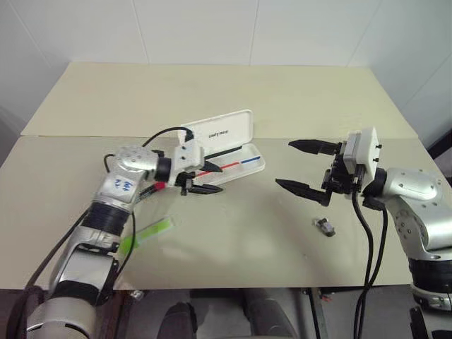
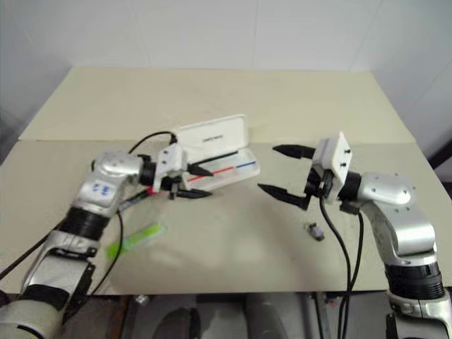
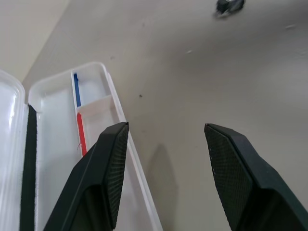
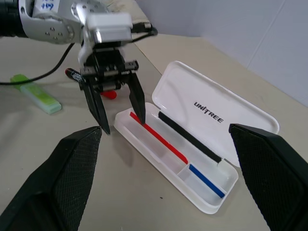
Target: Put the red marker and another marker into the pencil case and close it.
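Barely started tbh: the pencil case [image 1: 224, 152] lies open right under the left gripper [image 1: 200, 179], whose empty fingers stand apart, red marker [image 4: 91, 84] just behind it and green highlighter [image 1: 146, 234] nearer to me, while the right gripper [image 1: 305, 166] hangs wide open, empty.

I see the case [image 1: 224, 150] open on the table, white, lid up at its 12 o'clock side with black UNITREE lettering, red and blue lines in the tray. Red marker [image 1: 151, 188] lies flat on the table at the case's 8 o'clock, dark body, red cap end, partly hidden. Green highlighter [image 1: 148, 233] lies flat further out at 7 o'clock, apart from both.
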{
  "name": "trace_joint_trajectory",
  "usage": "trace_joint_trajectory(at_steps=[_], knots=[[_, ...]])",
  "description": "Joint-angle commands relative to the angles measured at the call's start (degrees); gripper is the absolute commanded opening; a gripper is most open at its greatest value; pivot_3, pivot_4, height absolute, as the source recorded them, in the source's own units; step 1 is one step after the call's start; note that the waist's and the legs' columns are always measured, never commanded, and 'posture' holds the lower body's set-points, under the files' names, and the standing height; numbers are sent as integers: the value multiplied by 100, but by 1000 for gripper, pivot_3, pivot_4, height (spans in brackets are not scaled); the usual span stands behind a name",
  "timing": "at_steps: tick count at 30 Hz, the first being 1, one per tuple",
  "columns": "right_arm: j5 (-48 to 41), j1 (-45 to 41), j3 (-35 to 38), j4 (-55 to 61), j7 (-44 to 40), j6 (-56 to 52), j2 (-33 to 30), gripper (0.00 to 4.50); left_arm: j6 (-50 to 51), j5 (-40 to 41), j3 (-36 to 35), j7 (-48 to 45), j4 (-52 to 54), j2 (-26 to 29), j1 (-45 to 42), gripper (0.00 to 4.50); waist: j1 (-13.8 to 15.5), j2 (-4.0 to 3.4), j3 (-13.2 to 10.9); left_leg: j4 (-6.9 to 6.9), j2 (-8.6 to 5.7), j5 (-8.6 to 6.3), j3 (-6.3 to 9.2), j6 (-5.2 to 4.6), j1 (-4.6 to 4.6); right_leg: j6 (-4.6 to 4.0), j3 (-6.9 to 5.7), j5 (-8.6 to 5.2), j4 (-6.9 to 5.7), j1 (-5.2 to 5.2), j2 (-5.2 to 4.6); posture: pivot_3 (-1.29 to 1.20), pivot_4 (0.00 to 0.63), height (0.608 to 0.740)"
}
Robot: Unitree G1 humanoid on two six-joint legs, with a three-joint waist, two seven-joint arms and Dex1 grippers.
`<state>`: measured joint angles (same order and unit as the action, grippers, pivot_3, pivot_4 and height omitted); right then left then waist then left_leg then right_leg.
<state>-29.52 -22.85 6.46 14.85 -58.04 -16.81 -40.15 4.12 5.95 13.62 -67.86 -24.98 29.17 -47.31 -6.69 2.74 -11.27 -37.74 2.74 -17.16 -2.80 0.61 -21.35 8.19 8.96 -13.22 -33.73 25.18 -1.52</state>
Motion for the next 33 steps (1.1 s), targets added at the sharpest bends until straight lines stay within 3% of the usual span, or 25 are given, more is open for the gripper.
trace_joint_trajectory(at_steps=[1,17,27,33], knots=[[-110,119,249,293,56,32,-95,4500,-29,-355,104,308,-194,-127,-328,2657,21,1,0,0,0,0,2,0,-1,0,0,0,-3,3,3,0,150,740],[-293,346,337,857,529,-204,-78,4500,1343,-1001,421,225,872,444,111,2657,48,2,-1,-1,0,0,6,0,-12,1,1,-2,-11,13,4,0,150,740],[-1475,248,429,1501,187,-1011,-489,4500,1198,-1272,527,408,158,366,-272,2657,42,1,-1,-2,1,1,8,-1,-8,0,0,-3,-15,13,4,0,150,740],[-1367,133,321,1391,120,-980,-525,4500,1126,-1276,601,359,86,227,-263,781,59,2,-1,-6,0,1,6,-1,-9,-1,1,-3,-14,12,4,0,150,740]])
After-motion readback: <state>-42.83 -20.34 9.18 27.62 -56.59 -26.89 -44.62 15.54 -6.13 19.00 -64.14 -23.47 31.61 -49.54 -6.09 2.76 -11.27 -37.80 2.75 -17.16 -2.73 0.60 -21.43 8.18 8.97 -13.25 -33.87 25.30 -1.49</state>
